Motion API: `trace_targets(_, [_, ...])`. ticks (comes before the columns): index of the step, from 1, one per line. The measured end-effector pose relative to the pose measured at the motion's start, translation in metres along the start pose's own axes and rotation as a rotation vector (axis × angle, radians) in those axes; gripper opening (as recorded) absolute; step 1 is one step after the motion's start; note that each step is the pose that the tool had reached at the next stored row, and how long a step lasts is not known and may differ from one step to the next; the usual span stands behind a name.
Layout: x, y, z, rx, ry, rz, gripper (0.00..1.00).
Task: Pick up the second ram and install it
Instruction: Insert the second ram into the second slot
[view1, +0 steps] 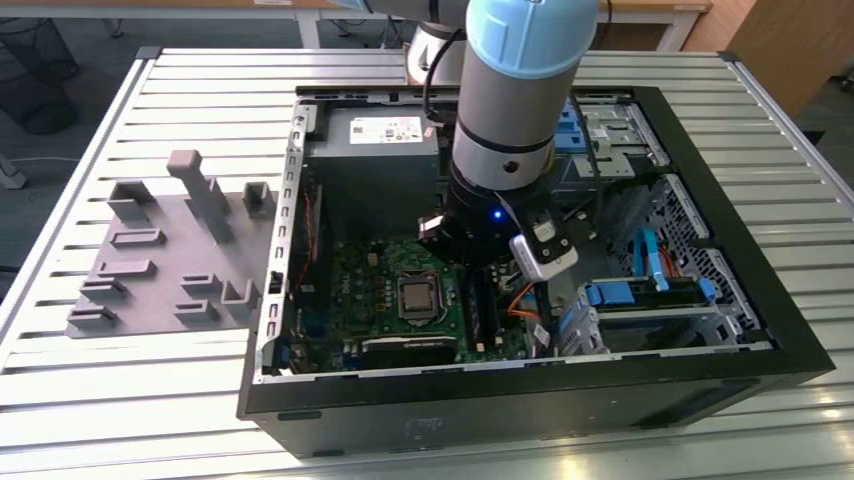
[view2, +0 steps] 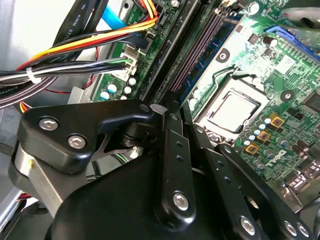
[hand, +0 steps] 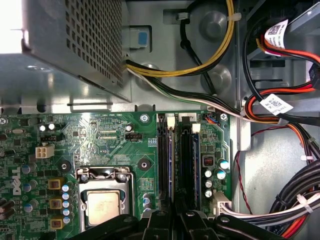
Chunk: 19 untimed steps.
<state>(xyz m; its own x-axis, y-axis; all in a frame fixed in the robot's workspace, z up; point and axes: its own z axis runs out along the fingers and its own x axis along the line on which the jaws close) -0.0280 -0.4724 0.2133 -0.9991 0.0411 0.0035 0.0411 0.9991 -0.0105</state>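
My gripper is down inside the open computer case, over the memory slots beside the processor socket. In both wrist views the black fingers come together at the near end of the slots. The second ram is seen edge-on as a thin blue-green strip, standing along a slot in line with the gripper. In the first wrist view the gripper sits at the end of that strip. The exact contact point is hidden by the fingers.
Bundled power cables run close beside the slots. The grey power supply stands at the case's far end. Blue drive clips sit toward the exterior view's right. A grey parts holder lies on the slatted table.
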Motion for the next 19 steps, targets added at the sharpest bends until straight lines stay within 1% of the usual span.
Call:
trace_targets(4, [0.0000,-0.0001,-0.0011,-0.0001,0.0002,0.000,0.14])
trace_targets(11, [-0.0001,-0.0011,-0.0003,-0.0004,0.0002,0.000,0.14])
trace_targets(13, [0.0000,-0.0011,0.0002,-0.0026,0.0005,0.001,0.14])
trace_targets(17, [-0.0001,-0.0010,0.0009,-0.0125,0.0007,0.001,0.14])
trace_targets(19, [-0.0001,-0.0013,0.0010,-0.0132,0.0008,0.001,0.14])
